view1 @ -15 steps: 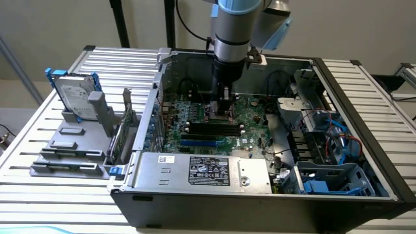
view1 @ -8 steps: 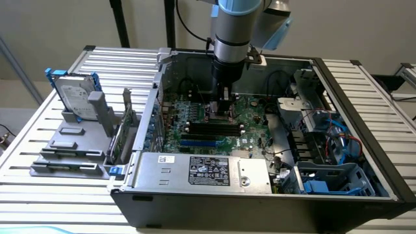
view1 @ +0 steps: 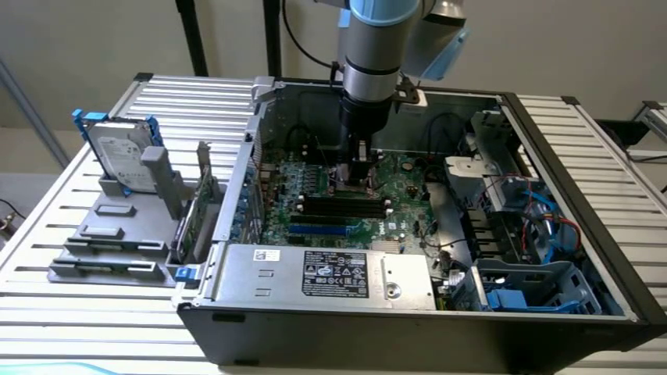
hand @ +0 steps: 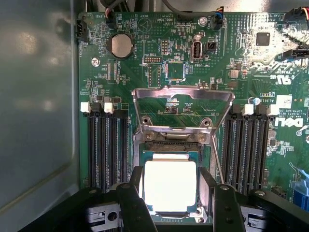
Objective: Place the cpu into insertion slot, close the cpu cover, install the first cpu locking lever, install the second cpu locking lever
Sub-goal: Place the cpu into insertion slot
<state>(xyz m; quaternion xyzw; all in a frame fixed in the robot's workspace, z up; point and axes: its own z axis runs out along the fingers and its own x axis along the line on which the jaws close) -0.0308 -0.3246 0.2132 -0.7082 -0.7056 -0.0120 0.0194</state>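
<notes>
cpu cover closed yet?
No, the cpu cover stands swung up and open, leaving the cpu uncovered.

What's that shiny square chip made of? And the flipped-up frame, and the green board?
The chip looks metal-topped: pale, glaring bright. The frame seems bare silvery metal, thin with glinting edges. The board is probably a green plastic-like sheet carrying tiny parts.

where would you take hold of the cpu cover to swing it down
Probably by the free cross-bar of the cpu cover, the edge farthest from its hinge beside the cpu. The cover stands raised and open, a thin frame with a window, so coming from above and pinching that bar across its thickness looks most workable.
</notes>
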